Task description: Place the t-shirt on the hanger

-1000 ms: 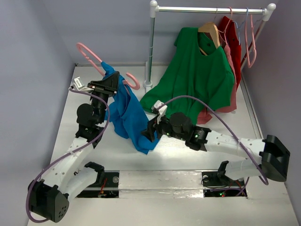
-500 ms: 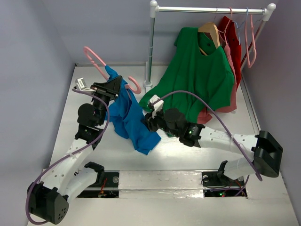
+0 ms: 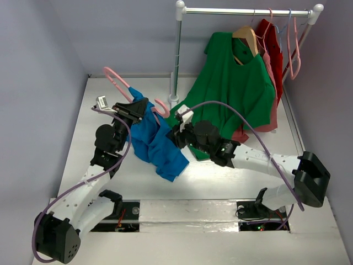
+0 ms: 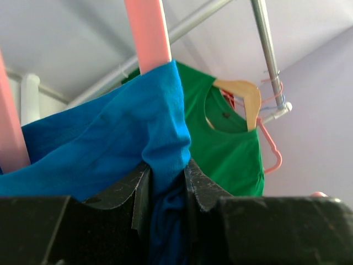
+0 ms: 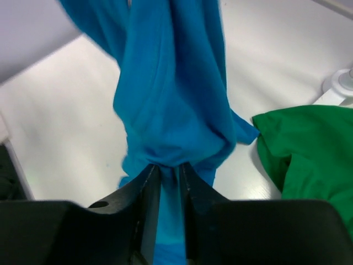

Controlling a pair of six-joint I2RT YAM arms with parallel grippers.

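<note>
**Left tool and right tool both grip the bright blue fabric t-shirt**

The left tool is raised above the white desk, at its left side. In the left wrist view its jaws stand almost closed, and a fold of the blue cloth is pinched between them. The light pink thin plastic hanger comes out at the same place. One pink arm points up toward the back left, and the curved hook shows just to the right of the tool. The cloth covers the lower part of the hanger, so I cannot tell if the jaws hold the pink bar also.

From the left tool the t-shirt hangs down as a bunched, twisted piece toward the near side. The right tool reaches in from the right and meets the right edge of this cloth. In the right wrist view its jaws are narrow and a gathered bunch of blue cloth sits between them.

Behind, a green t-shirt hangs on a tan wooden hanger from a metal rail, and its lower part lies on the desk
</note>
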